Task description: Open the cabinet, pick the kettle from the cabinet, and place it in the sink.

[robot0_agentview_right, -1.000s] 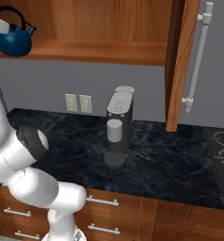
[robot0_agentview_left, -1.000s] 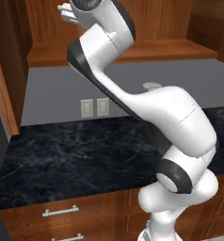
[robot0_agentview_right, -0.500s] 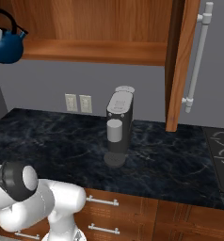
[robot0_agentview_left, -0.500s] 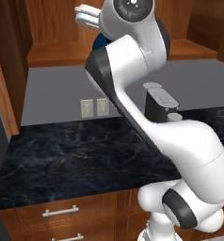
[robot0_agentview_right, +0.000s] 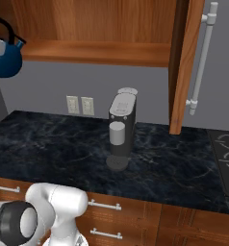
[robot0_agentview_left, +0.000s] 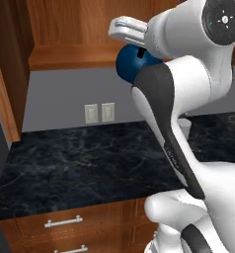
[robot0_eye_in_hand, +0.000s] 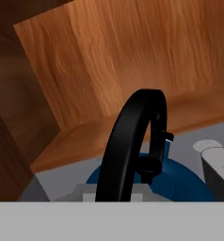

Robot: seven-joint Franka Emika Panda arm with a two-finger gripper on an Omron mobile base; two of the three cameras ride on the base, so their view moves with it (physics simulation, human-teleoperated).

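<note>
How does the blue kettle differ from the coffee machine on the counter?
The kettle is round and dark blue; the coffee machine is tall, narrow and grey-black. The kettle hangs in the air in front of the open cabinet; the coffee machine stands on the black counter. The kettle has an arched black handle; the machine has none.

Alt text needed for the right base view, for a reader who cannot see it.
A dark-blue kettle with a black arched handle hangs in the air at far left, in front of the open wooden cabinet. Below, a grey coffee machine stands on the black marble counter, beside wall outlets.
</note>
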